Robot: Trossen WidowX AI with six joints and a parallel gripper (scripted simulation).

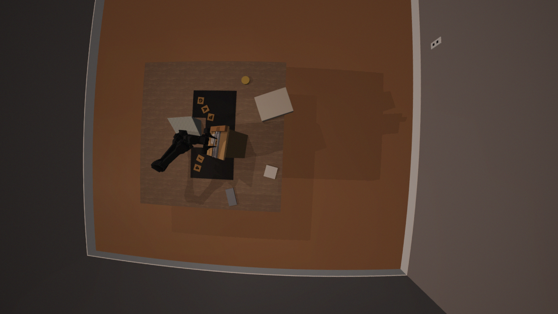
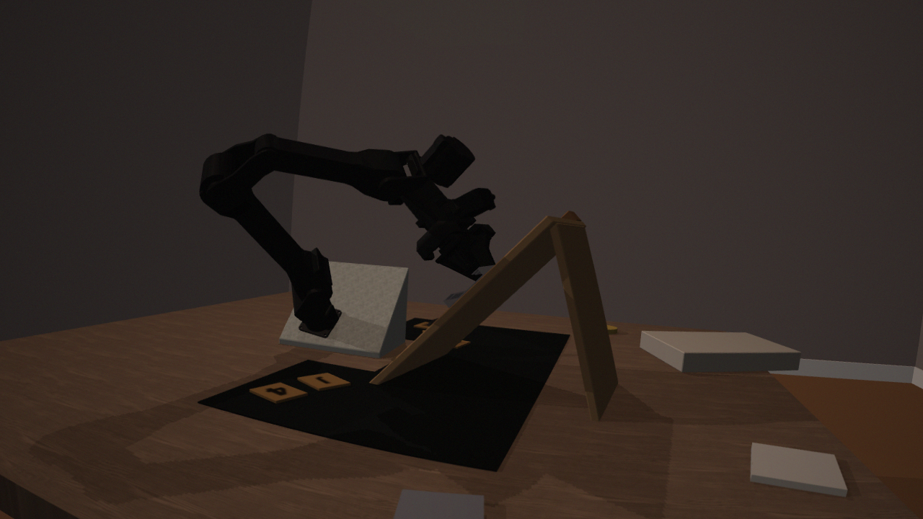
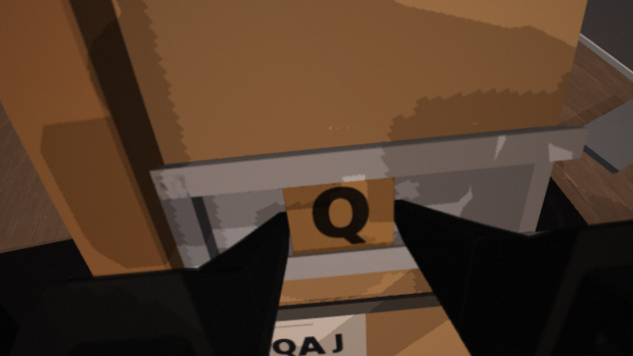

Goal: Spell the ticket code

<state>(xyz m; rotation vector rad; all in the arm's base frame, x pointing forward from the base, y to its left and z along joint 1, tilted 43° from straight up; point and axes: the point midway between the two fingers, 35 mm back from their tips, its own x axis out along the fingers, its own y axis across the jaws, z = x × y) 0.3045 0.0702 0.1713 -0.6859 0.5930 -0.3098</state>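
Observation:
My gripper [image 1: 215, 141] [image 3: 340, 214] is shut on the Q tile [image 3: 341, 218], which sits upright between the rail's two lips in the wrist view. The rail [image 3: 346, 265] is grey, on the sloped wooden board [image 2: 471, 308] [image 3: 277, 84]. Rail shows to the left of the tile up to a dark bar near its left end, and to the right up to its right end. The ticket [image 3: 321, 326] below the rail shows "QA J"; a finger may hide part of it. Tiles G [image 1: 200, 100], A [image 1: 205, 108] and P [image 1: 210, 117] lie on the black mat [image 1: 222, 101]; J [image 1: 200, 158] [image 2: 324, 380] and 4 [image 1: 197, 168] [image 2: 277, 391] lie at its other end.
A pale wedge [image 1: 185, 124] [image 2: 368, 296] stands beside the arm base. Beyond the board are a large white box [image 1: 273, 104] [image 2: 720, 348], a white square [image 1: 270, 172] [image 2: 797, 468] and a yellow disc [image 1: 245, 80]. A grey block [image 1: 230, 196] [image 2: 438, 504] lies near the counter edge.

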